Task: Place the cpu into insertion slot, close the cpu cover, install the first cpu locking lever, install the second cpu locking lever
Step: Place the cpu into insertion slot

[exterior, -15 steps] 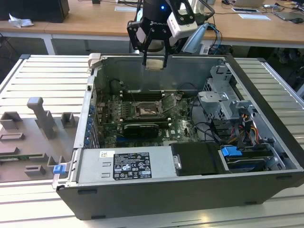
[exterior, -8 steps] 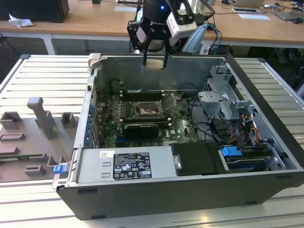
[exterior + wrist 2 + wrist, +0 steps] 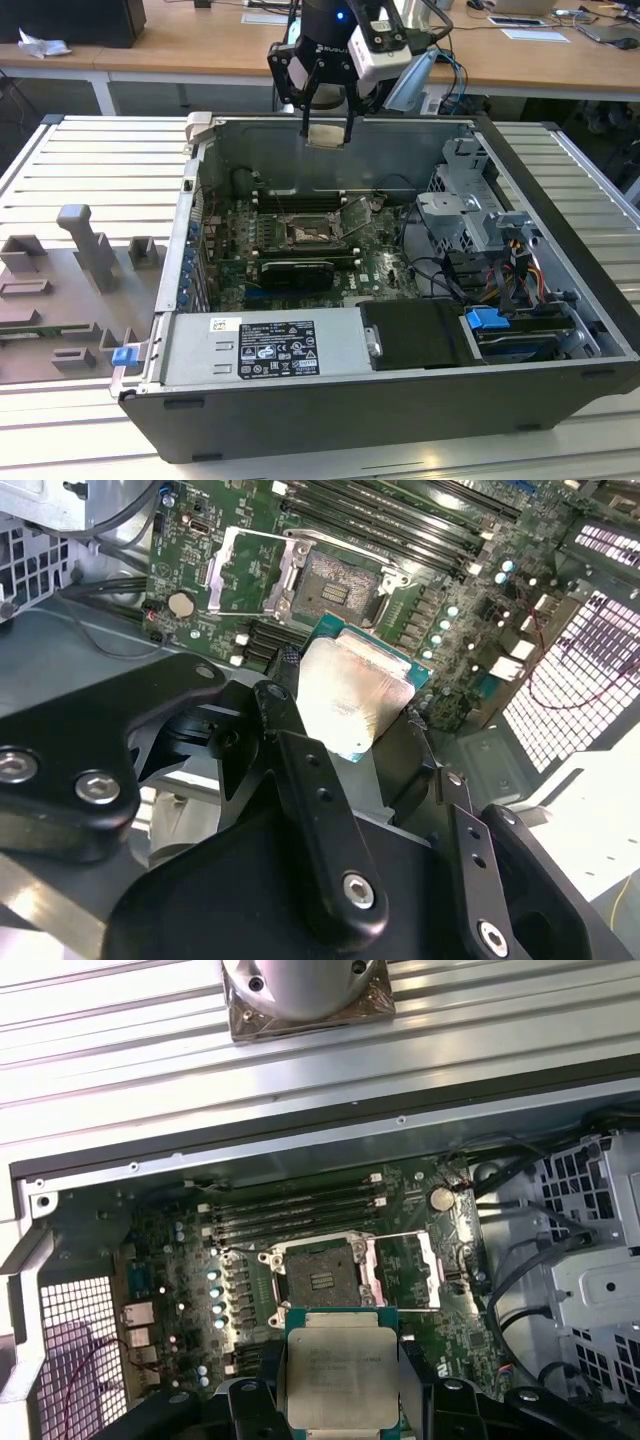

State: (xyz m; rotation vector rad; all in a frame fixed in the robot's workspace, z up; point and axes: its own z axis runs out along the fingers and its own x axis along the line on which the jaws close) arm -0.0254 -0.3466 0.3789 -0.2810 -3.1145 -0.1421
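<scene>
Pinches the cpu (image 3: pixel 343 1375) in the gripper (image 3: pixel 343 1385), clamped on two opposite edges, flat, pale metal top facing the first wrist view. Grips by the edges, probably to spare the contact side and leave the underside free for seating. Hangs high in the exterior view, up around the back wall of the computer case (image 3: pixel 400 150), well apart from the motherboard (image 3: pixel 225 265) below. Not in the insertion slot (image 3: pixel 305 232) yet; judged as the first step in hand, with nothing else of the task done. Shows the slot empty in both wrist views, a dark square with a silver rim, just beside the memory slots (image 3: pixel 290 1210). Has the cpu cover (image 3: pixel 357 215) swung up and tilted on the exterior view's right of the slot, standing open so the way down is clear. Cannot tell how the two locking levers stand, too thin to make out. Holds the chip level, sides looking roughly square to the slot's sides in the first wrist view, likely for a straight drop without twisting. Worth noting the expansion card (image 3: pixel 295 272) just beside the slot on the side nearer the exterior camera, and cables (image 3: pixel 430 270) toward the exterior view's right, both near the slot but apart from it. Works from above, possible with the case laid on its side, open face up, on the slatted table (image 3: pixel 90 160).
</scene>
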